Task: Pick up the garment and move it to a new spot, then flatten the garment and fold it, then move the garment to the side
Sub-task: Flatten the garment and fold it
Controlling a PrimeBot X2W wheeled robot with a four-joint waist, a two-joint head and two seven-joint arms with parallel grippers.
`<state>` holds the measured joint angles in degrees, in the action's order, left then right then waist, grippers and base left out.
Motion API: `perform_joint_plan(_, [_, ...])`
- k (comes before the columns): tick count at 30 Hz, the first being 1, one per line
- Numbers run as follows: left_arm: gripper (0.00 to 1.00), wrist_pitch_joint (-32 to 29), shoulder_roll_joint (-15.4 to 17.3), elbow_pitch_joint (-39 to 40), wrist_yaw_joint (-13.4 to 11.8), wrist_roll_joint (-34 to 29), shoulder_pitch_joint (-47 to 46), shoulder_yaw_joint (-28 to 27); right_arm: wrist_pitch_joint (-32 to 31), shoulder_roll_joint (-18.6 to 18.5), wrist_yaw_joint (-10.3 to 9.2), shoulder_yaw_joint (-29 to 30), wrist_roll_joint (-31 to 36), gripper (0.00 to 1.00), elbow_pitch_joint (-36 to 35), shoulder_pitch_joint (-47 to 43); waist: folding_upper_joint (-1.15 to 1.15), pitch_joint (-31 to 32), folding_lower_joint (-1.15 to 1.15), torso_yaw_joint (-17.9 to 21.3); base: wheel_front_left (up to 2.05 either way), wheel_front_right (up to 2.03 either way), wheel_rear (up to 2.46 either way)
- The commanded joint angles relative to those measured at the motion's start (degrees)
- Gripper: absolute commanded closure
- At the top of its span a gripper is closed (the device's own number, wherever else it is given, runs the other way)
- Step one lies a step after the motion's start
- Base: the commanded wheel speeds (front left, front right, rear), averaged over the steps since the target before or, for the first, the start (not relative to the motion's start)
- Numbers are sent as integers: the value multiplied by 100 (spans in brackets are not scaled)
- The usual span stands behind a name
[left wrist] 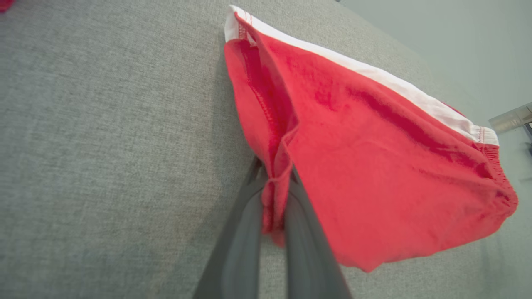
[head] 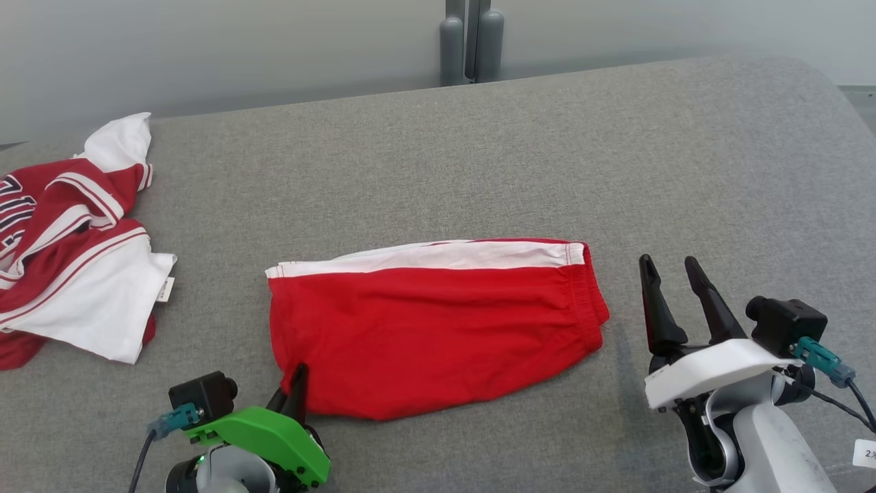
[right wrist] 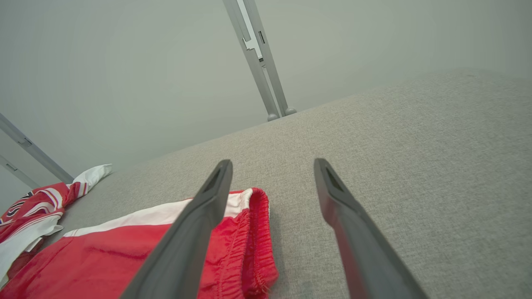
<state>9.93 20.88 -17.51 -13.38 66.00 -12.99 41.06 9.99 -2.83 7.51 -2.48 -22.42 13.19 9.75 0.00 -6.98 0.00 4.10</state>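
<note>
The garment (head: 431,322) is a pair of red shorts with a white side stripe, folded and lying across the middle of the grey cushion. My left gripper (head: 298,383) is shut on the garment's near left corner; in the left wrist view that pinched red cloth (left wrist: 274,199) bunches between the two dark fingers (left wrist: 241,232). My right gripper (head: 674,270) stands open just right of the elastic waistband (right wrist: 257,236), apart from it and holding nothing. In the right wrist view its left finger (right wrist: 195,232) overlaps the waistband end.
A red-and-white jersey (head: 68,253) lies crumpled at the cushion's left edge. The grey cushion (head: 547,150) stretches bare behind and to the right of the shorts. A grey metal post (head: 471,41) stands beyond the far edge against a pale wall.
</note>
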Motion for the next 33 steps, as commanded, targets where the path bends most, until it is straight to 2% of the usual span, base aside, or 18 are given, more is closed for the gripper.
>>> perform_joint_plan(1, [100, 43, 16, 6, -46, 21, 84, -26, -31, -11, -4, -5, 65, 0, 14, -3, 0, 16, 0, 2, 0, 0, 0])
perform_joint_plan(2, [100, 56, 15, 6, -61, 0, 93, -23, -35, -11, -4, -17, 65, 0, 32, 9, 0, 24, 0, 7, 0, 0, 0])
perform_joint_plan(3, [84, 80, 14, 13, -37, -25, 92, -12, -47, -12, -4, -28, 67, 0, 50, 20, 0, 34, 0, 14, 0, 0, 0])
perform_joint_plan(4, [30, 92, 10, 2, -33, -42, 97, -6, -55, -12, -4, -41, 63, 0, 70, 31, 0, 44, 0, 20, 0, 0, 0])
perform_joint_plan(5, [0, 127, 25, -13, -59, -102, 86, 8, -57, -12, -4, -53, 61, 0, 90, 41, 0, 56, 0, 25, 0, 0, 0])
perform_joint_plan(18, [0, 486, 306, 147, -332, -861, 141, -130, -198, -10, -4, 8, 242, 0, 261, 59, 0, 207, 0, -78, 0, 0, 0])
perform_joint_plan(28, [0, 528, 166, 781, -493, -1480, 439, -542, -579, -13, -4, -178, 424, 0, 959, 170, 0, 168, 0, -455, 0, 0, 0])
perform_joint_plan(33, [0, 526, 8, 957, -443, -1742, 647, -781, -783, -16, -4, -90, 501, 0, 1419, 326, 0, 116, 0, -692, 0, 0, 0])
